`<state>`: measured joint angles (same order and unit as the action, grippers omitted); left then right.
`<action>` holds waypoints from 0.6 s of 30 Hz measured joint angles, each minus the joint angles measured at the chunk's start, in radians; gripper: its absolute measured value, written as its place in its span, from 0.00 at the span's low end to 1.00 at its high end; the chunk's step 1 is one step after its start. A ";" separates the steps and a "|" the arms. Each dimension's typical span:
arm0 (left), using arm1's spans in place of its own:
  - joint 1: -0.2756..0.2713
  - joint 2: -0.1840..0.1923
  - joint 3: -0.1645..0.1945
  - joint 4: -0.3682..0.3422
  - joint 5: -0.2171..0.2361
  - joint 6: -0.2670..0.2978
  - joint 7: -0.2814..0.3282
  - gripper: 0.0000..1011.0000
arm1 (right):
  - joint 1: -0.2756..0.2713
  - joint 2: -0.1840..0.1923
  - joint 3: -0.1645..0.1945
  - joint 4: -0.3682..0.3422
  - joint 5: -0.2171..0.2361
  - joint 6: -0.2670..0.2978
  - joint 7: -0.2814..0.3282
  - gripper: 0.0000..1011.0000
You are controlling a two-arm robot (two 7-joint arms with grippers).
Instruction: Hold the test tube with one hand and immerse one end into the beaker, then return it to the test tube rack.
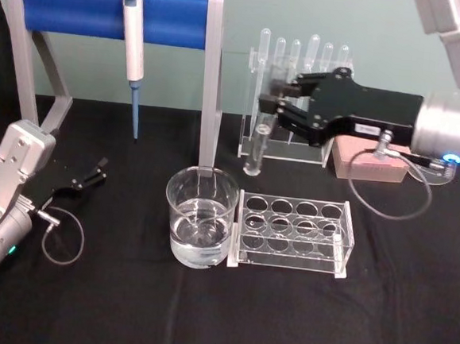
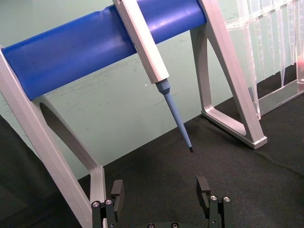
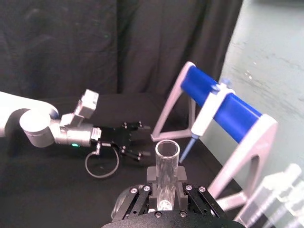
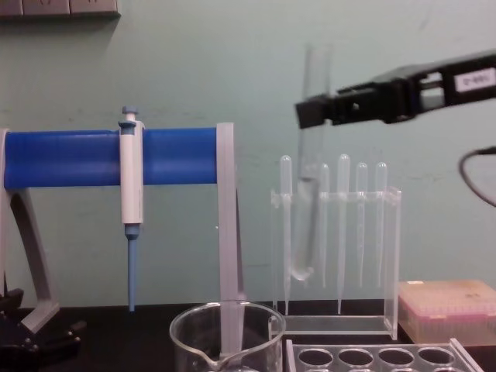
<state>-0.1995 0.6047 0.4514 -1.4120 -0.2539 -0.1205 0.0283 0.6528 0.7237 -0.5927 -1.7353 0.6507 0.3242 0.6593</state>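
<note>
My right gripper (image 1: 271, 96) is shut on the upper part of the test tube (image 1: 255, 148), a clear glass tube that hangs nearly upright, slightly tilted. In the chest view the test tube (image 4: 307, 209) is in the air in front of the pipette stand, its round bottom above and to the right of the beaker (image 4: 225, 332). The beaker (image 1: 201, 216) holds clear liquid and stands at the table's middle. In the right wrist view the tube's open rim (image 3: 167, 151) sticks up between the fingers. My left gripper (image 1: 93, 174) rests open at the far left, nothing between its fingers (image 2: 117, 189).
A blue-bar stand (image 1: 107, 11) carrying a white-and-blue pipettor (image 1: 133, 45) stands at the back left. A clear pipette stand (image 1: 299, 106) is behind the tube. A clear multi-hole rack (image 1: 293, 233) sits right of the beaker. A pink box (image 1: 370, 161) lies under my right arm.
</note>
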 joint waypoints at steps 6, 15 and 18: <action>0.000 0.000 0.000 0.000 0.000 0.000 0.000 0.99 | 0.050 -0.049 -0.047 0.022 -0.014 0.018 0.001 0.24; 0.000 0.000 0.000 0.000 0.000 0.000 0.000 0.99 | 0.075 -0.102 -0.101 0.072 -0.025 0.016 0.001 0.24; 0.000 0.000 0.000 0.000 0.000 0.000 0.000 0.99 | 0.072 -0.113 -0.112 0.088 -0.026 0.007 0.002 0.24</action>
<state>-0.1995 0.6047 0.4514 -1.4120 -0.2539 -0.1205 0.0283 0.7252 0.6102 -0.7047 -1.6472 0.6243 0.3309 0.6610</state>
